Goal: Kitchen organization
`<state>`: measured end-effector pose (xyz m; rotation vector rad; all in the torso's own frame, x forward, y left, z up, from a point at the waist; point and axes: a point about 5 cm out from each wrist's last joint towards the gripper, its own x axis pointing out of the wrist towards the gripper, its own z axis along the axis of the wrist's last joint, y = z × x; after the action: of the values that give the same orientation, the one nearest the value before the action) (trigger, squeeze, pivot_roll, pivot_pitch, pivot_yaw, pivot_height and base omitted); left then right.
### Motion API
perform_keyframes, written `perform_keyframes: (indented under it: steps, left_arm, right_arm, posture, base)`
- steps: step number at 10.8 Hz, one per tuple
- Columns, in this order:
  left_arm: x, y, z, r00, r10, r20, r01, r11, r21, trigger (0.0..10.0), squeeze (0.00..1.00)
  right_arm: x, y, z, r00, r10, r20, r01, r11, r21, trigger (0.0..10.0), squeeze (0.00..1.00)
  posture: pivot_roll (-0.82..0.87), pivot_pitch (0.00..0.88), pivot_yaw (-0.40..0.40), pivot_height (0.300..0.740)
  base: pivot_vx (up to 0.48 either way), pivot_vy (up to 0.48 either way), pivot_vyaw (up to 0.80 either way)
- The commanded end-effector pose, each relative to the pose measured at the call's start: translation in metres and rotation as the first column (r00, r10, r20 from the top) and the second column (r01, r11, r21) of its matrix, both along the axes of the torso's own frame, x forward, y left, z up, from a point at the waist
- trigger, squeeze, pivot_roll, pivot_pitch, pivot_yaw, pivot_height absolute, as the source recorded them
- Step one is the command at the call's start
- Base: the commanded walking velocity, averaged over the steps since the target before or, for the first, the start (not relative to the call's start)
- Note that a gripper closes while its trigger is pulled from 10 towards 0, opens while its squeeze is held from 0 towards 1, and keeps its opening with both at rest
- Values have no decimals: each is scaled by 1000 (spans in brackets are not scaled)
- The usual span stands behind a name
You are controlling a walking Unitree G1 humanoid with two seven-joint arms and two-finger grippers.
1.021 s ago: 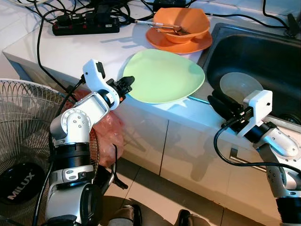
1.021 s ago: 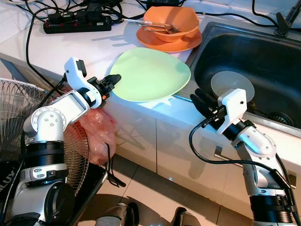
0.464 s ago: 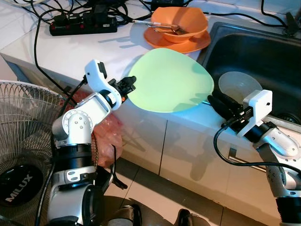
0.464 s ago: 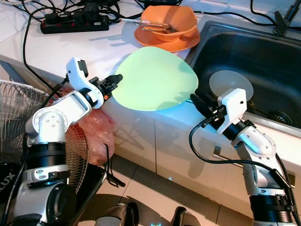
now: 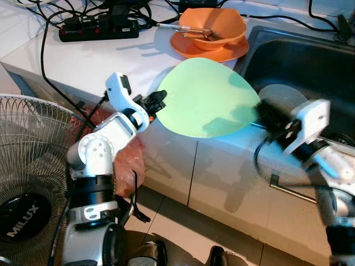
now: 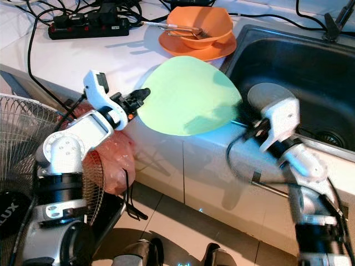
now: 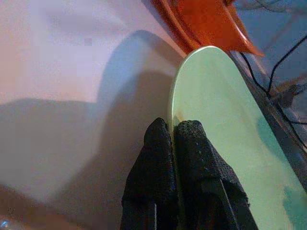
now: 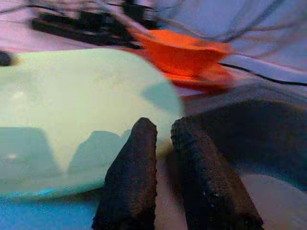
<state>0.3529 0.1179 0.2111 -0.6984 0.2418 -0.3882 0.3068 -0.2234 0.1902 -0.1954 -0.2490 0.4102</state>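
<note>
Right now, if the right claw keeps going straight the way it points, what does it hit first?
Most likely the near edge of the green plate, held by the left claw. The right claw points at that rim, though blur leaves the gap unclear.

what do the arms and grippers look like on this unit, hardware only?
Both arms are silver metal with rounded joint housings and black bands. Each wrist carries a white boxy plastic block. The left gripper and right gripper each end in two long black fingers with a dotted, textured surface. A black cable loops out beside the right forearm, and another runs along the left arm.
</note>
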Motion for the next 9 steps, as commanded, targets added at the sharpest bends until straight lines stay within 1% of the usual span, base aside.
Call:
perform_keyframes:
  steps: [1, 2, 3, 4, 5, 6, 7, 8, 9]
  left_arm:
    - [-3, -3, -9, 999, -20, -28, 21, 999, 30, 0, 0]
    - [-4, -5, -9, 999, -28, -20, 28, 999, 40, 3529, 0]
    - [-5, -6, -10, 999, -30, -18, 31, 999, 42, 10000, 0]
    - [-5, -8, -11, 999, -28, -20, 29, 999, 44, 10000, 0]
    - [-6, -9, -12, 999, -29, -20, 30, 999, 45, 10000, 0]
    - [-7, -11, -10, 1000, -30, -7, 30, 999, 38, 10000, 0]
    - [-7, -12, -9, 1000, -28, 1, 28, 999, 33, 10000, 0]
    - [-7, -17, -1, 998, -15, 58, 17, 1000, -23, 10000, 0]
    - [-8, -20, 4, 996, -13, 90, 19, 998, -64, 10000, 0]
  right_arm:
    - [2, -8, 5, 998, -56, 28, 56, 998, 15, 10000, 0]
    - [5, -15, 13, 990, -128, 63, 125, 990, 58, 10000, 0]
    - [6, -18, 16, 984, -161, 75, 155, 985, 78, 10000, 0]
    - [8, -24, 22, 974, -206, 92, 196, 975, 109, 10000, 0]
    - [8, -26, 25, 971, -217, 100, 205, 971, 120, 10000, 0]
    - [9, -29, 30, 967, -234, 100, 216, 963, 159, 10000, 0]
    - [9, -31, 31, 966, -242, 92, 223, 958, 179, 10000, 0]
    - [10, -34, 35, 963, -257, 86, 233, 947, 219, 10000, 0]
    - [10, -35, 36, 962, -263, 72, 238, 939, 248, 10000, 0]
  posture:
    - [30, 178, 54, 740]
    - [28, 175, 55, 740]
    - [28, 175, 57, 740]
    - [26, 175, 55, 740]
    - [24, 175, 53, 740]
    - [25, 175, 51, 740]
    - [25, 175, 51, 740]
    - [24, 175, 48, 740]
    - [23, 176, 47, 740]
  base:
    - [0, 0, 0]
    - [0, 0, 0]
    - [0, 0, 0]
    - [0, 0, 0]
    - [0, 0, 0]
    - [0, 0, 0]
    - [0, 0, 0]
    - [0, 0, 0]
    - [0, 0, 0]
